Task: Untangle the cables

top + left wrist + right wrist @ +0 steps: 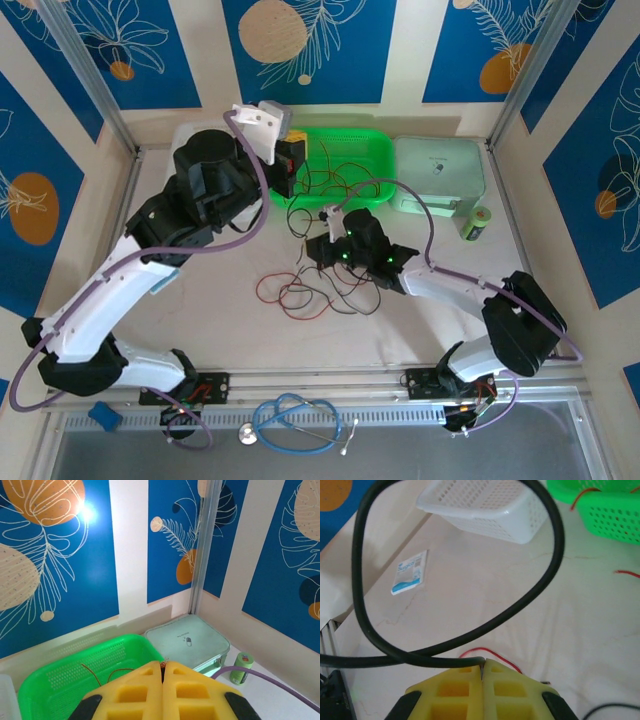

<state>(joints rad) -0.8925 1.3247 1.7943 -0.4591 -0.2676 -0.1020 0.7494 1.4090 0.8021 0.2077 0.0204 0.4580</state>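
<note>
Beige tabletop [230, 310], tangled cables [300, 297], blue walls [340, 50]

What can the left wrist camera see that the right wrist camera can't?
Left wrist camera: the blue leafy wall, a pale green case, a small green roll beside it, and a lilac arm cable.
Right wrist camera: a white basket, a little blue-and-white packet on the table, a red cable lying loose, and a black cable looping up from the shut tips of the right gripper.
Both: the green basket, and yellow fingers pressed together, the left gripper being shut too.
</note>
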